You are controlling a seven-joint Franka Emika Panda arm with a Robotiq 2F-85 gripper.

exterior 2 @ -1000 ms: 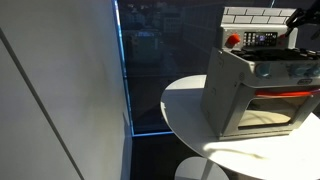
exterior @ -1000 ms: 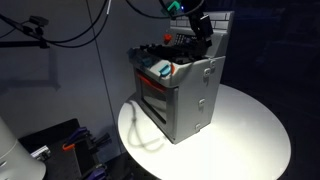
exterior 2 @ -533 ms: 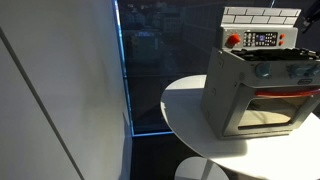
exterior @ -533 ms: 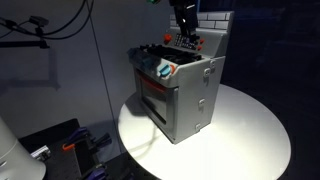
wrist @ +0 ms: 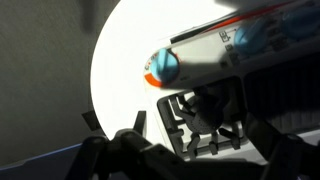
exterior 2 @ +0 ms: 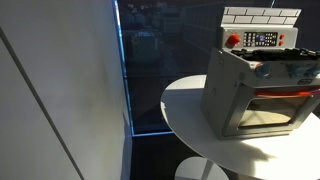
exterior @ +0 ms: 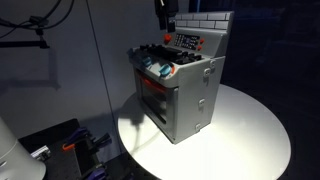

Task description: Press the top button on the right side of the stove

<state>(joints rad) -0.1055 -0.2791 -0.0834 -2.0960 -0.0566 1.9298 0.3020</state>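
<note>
The stove (exterior: 182,92) is a small grey toy box with a brick-pattern back wall and stands on a round white table (exterior: 250,130). Its black button panel (exterior: 188,42) sits at the back of the top. It also shows in an exterior view (exterior 2: 262,40). My gripper (exterior: 163,12) hangs above the stove's top, to the left of the panel, touching nothing. In the wrist view my dark blurred fingers (wrist: 195,150) stand apart over a light grey burner grate (wrist: 205,118), beside a blue and orange knob (wrist: 163,67). The gripper is out of frame in an exterior view of the stove (exterior 2: 255,90).
The table edge (exterior 2: 175,110) lies close to the stove's side. A grey wall panel (exterior 2: 60,90) stands next to the table. Cables (exterior: 60,20) hang at the upper left, and clutter lies at the lower left.
My gripper has risen off the button panel and moved left over the stove top. It has left one exterior view, so the panel now shows uncovered.
</note>
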